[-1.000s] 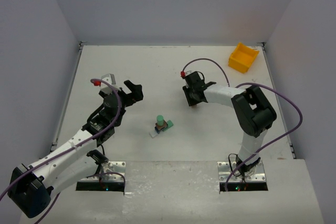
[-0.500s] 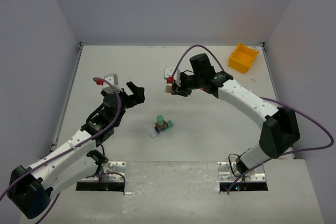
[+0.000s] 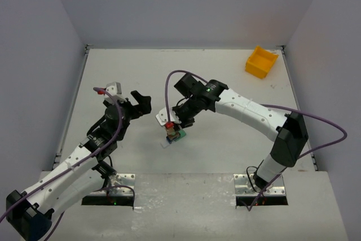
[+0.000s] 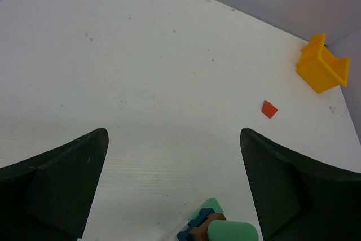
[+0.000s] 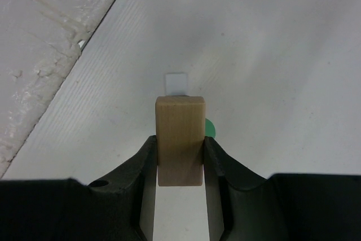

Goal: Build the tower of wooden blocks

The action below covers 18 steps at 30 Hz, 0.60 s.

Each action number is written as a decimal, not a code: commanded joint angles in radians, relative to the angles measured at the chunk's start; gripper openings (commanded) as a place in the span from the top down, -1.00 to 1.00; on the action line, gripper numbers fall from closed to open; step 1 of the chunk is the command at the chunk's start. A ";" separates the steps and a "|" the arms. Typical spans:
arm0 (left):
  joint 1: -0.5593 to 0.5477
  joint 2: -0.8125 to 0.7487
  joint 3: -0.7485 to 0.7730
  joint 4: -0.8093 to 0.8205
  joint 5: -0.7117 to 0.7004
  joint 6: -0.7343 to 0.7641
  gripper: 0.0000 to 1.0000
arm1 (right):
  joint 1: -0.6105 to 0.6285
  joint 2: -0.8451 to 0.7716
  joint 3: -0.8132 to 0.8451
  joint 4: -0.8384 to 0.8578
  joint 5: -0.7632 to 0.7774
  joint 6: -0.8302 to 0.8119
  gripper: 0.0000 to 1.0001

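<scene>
The wood block tower (image 3: 172,135) stands mid-table: a white base, blue and teal pieces, a brown piece and a green cylinder (image 4: 232,232) on top. My right gripper (image 3: 175,126) hovers just over it, shut on a tan block (image 5: 179,139). In the right wrist view the green cylinder (image 5: 210,128) peeks out beside the tan block, and the white base (image 5: 176,84) shows beyond it. I cannot tell whether the tan block touches the tower. My left gripper (image 3: 141,101) is open and empty to the tower's left, fingers (image 4: 62,184) spread wide. A red block (image 4: 269,109) lies loose on the table.
A yellow bin (image 3: 262,62) sits at the far right corner, also seen in the left wrist view (image 4: 321,66). The right arm's purple cable (image 3: 169,86) loops above the tower. Grey walls enclose the table on three sides.
My right arm has swung left and toward the near edge, carrying the tan block to just above the tower. The left arm has shifted only slightly.
</scene>
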 commanded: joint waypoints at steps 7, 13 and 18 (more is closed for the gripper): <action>0.002 -0.047 0.014 -0.012 -0.039 -0.004 -1.00 | 0.050 0.085 0.144 -0.018 0.185 0.170 0.55; 0.001 -0.040 0.015 -0.014 -0.042 -0.004 -1.00 | 0.051 0.105 0.143 -0.018 0.228 0.170 0.54; 0.002 -0.040 0.017 -0.014 -0.044 -0.004 -1.00 | 0.055 0.115 0.148 -0.019 0.220 0.173 0.49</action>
